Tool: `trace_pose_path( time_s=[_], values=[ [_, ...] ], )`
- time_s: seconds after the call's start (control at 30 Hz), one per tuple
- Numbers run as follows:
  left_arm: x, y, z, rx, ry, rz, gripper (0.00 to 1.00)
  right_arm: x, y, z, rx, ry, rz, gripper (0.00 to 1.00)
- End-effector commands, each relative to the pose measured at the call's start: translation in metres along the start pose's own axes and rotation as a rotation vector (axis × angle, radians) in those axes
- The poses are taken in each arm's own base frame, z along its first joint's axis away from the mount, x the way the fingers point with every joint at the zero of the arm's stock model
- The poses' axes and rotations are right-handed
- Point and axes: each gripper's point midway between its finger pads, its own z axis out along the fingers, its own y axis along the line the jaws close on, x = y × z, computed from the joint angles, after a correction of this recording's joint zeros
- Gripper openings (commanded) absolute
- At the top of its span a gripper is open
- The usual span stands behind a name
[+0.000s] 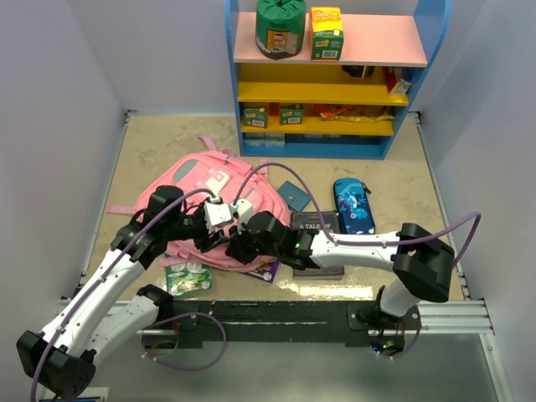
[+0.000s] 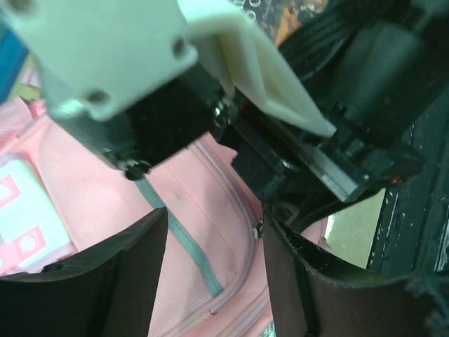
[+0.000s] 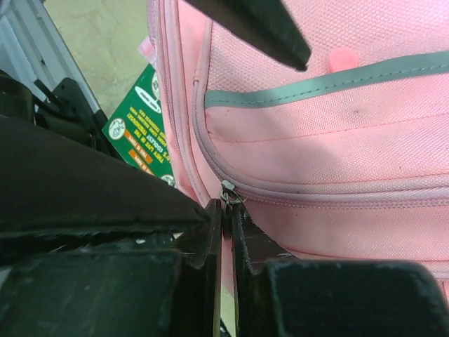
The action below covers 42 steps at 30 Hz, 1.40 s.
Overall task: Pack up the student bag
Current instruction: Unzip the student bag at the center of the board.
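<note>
The student bag (image 1: pixel 209 177) is a pink backpack lying flat on the table left of centre, with a grey stripe across its front pocket (image 3: pixel 337 140). Both grippers meet over its near right edge. My left gripper (image 2: pixel 214 235) is open above the pink fabric (image 2: pixel 189 232), its fingers either side of the grey stripe and the pocket seam, nothing held. My right gripper (image 3: pixel 226 210) is shut on the small metal zipper pull (image 3: pixel 230 192) at the corner of the pocket zip. In the top view the left gripper (image 1: pixel 223 228) and right gripper (image 1: pixel 238 245) nearly touch.
A green booklet (image 1: pixel 188 276) lies by the bag's near edge, a purple one (image 1: pixel 266 270) under the right arm. A dark book (image 1: pixel 316 224), a blue pencil case (image 1: pixel 353 205) and a small dark card (image 1: pixel 294 195) lie to the right. A blue shelf unit (image 1: pixel 327 126) stands at the back.
</note>
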Motion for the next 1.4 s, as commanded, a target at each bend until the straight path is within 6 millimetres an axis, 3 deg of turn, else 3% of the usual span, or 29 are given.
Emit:
trace_pose_path(
  time_s=[0.0, 0.07, 0.17, 0.2, 0.23, 0.3, 0.33, 0.43, 0.47, 0.5, 0.57, 0.6, 0.67, 0.73, 0.9, 0.97, 1.1, 1.27, 1.37],
  values=[
    [-0.034, 0.010, -0.003, -0.018, -0.080, -0.002, 0.61, -0.027, 0.020, -0.001, -0.067, -0.103, 0.008, 0.15],
    [-0.032, 0.019, 0.002, -0.057, -0.086, -0.029, 0.59, -0.030, 0.021, -0.005, -0.072, -0.113, -0.003, 0.24],
    [-0.025, 0.027, 0.012, -0.083, -0.074, -0.054, 0.57, -0.042, 0.023, -0.028, -0.079, -0.162, -0.002, 0.41],
    [-0.023, 0.029, 0.015, -0.086, -0.071, -0.063, 0.57, -0.040, 0.020, -0.035, -0.067, -0.161, -0.006, 0.54],
    [-0.023, 0.031, 0.017, -0.091, -0.073, -0.077, 0.57, -0.053, 0.022, -0.052, -0.072, -0.206, -0.009, 0.59],
    [-0.025, 0.036, 0.023, -0.098, -0.080, -0.085, 0.58, -0.055, 0.007, -0.066, -0.010, -0.228, -0.013, 0.69],
    [-0.024, 0.036, 0.026, -0.091, -0.080, -0.089, 0.58, -0.068, 0.006, -0.083, -0.007, -0.274, -0.009, 0.69],
    [-0.026, 0.039, 0.034, -0.087, -0.085, -0.088, 0.59, -0.073, -0.035, -0.103, 0.123, -0.316, 0.035, 0.66],
    [-0.025, 0.038, 0.037, -0.083, -0.084, -0.086, 0.59, -0.083, -0.044, -0.119, 0.145, -0.365, 0.068, 0.65],
    [-0.023, 0.037, 0.040, -0.075, -0.076, -0.087, 0.59, -0.083, -0.071, -0.127, 0.219, -0.382, 0.102, 0.64],
    [-0.021, 0.032, 0.044, -0.048, -0.066, -0.078, 0.61, -0.092, -0.092, -0.145, 0.281, -0.436, 0.143, 0.64],
    [-0.021, 0.028, 0.047, -0.024, -0.062, -0.078, 0.62, -0.094, -0.112, -0.152, 0.338, -0.450, 0.163, 0.64],
    [-0.020, 0.018, 0.049, 0.029, -0.050, -0.069, 0.73, -0.097, -0.130, -0.159, 0.396, -0.461, 0.180, 0.65],
    [-0.018, 0.008, 0.053, 0.076, -0.040, -0.057, 0.82, -0.093, -0.159, -0.163, 0.490, -0.435, 0.210, 0.65],
    [0.001, 0.020, 0.064, 0.008, 0.016, -0.030, 0.82, -0.088, -0.223, -0.159, 0.669, -0.363, 0.255, 0.73],
    [0.011, 0.028, 0.067, -0.035, 0.041, -0.004, 0.79, -0.088, -0.235, -0.153, 0.671, -0.338, 0.262, 0.74],
    [0.025, 0.056, 0.065, -0.193, 0.107, 0.045, 0.69, -0.098, -0.251, -0.146, 0.661, -0.355, 0.287, 0.76],
    [0.019, 0.050, 0.064, -0.163, 0.081, 0.044, 0.53, -0.090, -0.263, -0.127, 0.661, -0.319, 0.295, 0.76],
    [0.019, 0.049, 0.063, -0.164, 0.072, 0.047, 0.30, -0.078, -0.279, -0.112, 0.682, -0.274, 0.299, 0.76]
  ],
)
